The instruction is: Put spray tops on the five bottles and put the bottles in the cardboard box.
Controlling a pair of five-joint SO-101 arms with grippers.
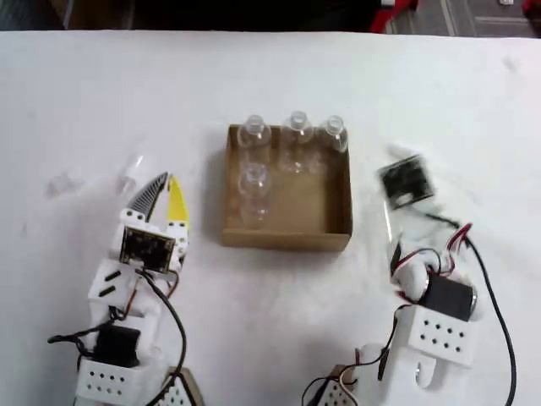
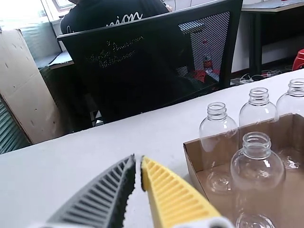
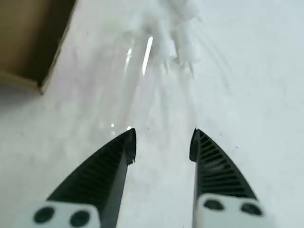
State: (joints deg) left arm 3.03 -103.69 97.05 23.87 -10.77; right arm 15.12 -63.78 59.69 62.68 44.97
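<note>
Inside cardboard box [image 1: 287, 238], clear capless bottles [image 1: 254, 179].

Office-type workroom. A black mesh-backed office chair [image 2: 156, 57] is seen just beyond the far edge of the white surface [image 2: 61, 161]. A further desk [image 2: 273, 5] is placed behind the chair, with loose cables [image 2: 249, 76] gathered on the floor beneath it. A flat sheet of cardboard [image 2: 21, 85] is propped upright to one side.

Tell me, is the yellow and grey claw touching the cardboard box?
Apart. The high view shows a strip of bare table between the left gripper and the side wall of the cardboard box.
</note>
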